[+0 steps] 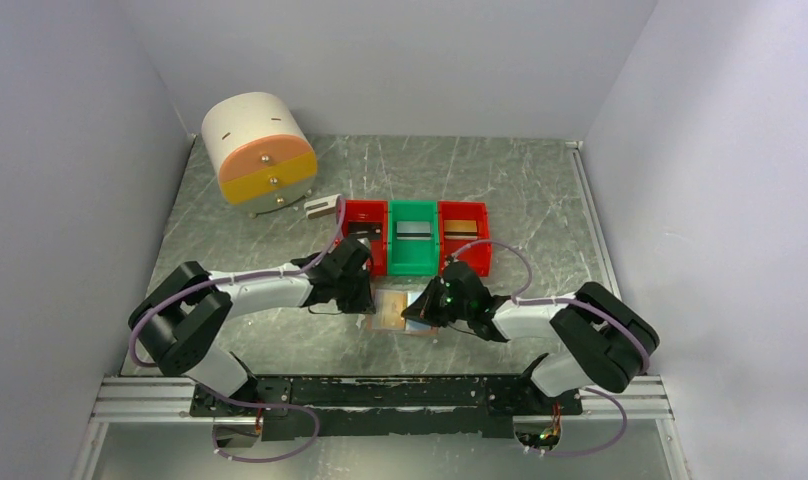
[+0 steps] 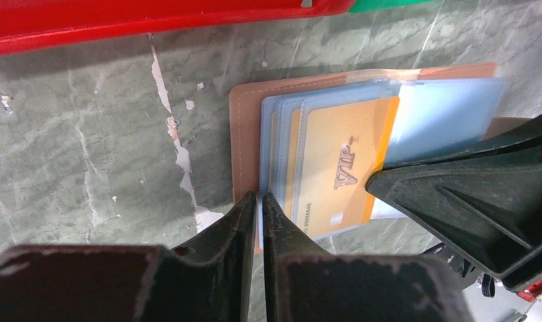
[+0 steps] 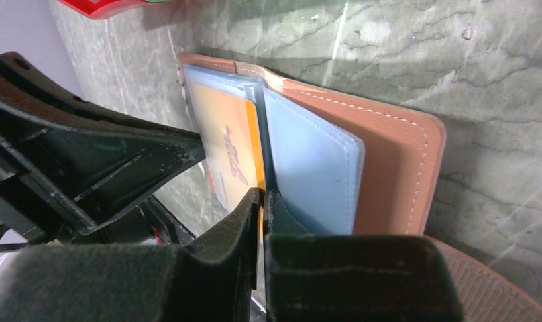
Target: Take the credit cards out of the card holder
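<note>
A marbled grey-green table (image 1: 540, 190) lay between white walls (image 1: 80, 150). At ten o'clock stood a round white drawer unit (image 1: 258, 150) with orange and yellow fronts. Toward twelve o'clock, a red bin (image 1: 365, 205), a green bin (image 1: 413, 266) and a second red bin (image 1: 464, 207) sat touching in a row. A small grey-white block (image 1: 323, 207) lay just beside the first bin, at its ten o'clock.

The card holder (image 2: 245, 134) is made of matt tan leather-like material with pale stitching, and is lined with smooth, faintly glossy blue clear pockets (image 2: 449, 114) over a smooth yellow-orange plastic credit card (image 2: 342, 161). The marbled grey-green tabletop (image 2: 87, 154) is scratched and chipped white, and the red bin (image 2: 121, 23) is moulded in glossy plastic. The left hand (image 2: 258, 198) is formed of scuffed matt black plastic, and so is the right hand (image 3: 261, 194).
</note>
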`<move>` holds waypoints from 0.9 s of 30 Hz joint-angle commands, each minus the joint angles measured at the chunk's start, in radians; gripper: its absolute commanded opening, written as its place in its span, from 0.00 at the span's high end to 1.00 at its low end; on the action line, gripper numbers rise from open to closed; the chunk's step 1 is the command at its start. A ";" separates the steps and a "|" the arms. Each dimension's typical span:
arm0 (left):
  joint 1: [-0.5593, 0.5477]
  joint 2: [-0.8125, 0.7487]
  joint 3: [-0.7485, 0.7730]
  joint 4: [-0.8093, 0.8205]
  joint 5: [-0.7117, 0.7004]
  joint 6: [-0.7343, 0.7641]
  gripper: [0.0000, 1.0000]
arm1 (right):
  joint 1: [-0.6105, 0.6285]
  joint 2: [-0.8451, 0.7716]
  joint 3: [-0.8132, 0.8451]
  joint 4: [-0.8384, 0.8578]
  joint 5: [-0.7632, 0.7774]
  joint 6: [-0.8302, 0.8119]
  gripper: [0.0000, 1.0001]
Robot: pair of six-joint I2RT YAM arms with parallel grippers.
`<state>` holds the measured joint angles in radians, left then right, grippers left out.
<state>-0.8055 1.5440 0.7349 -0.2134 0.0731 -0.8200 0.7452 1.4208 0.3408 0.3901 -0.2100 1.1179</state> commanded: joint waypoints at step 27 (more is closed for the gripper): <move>-0.048 -0.046 -0.031 0.003 -0.066 0.004 0.78 | -0.001 0.163 0.096 -0.014 -0.110 -0.097 0.84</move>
<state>-0.8391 1.4815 0.7132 -0.1898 0.0116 -0.8120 0.7414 1.5932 0.4522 0.4377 -0.3504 1.0332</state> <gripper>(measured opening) 0.230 0.150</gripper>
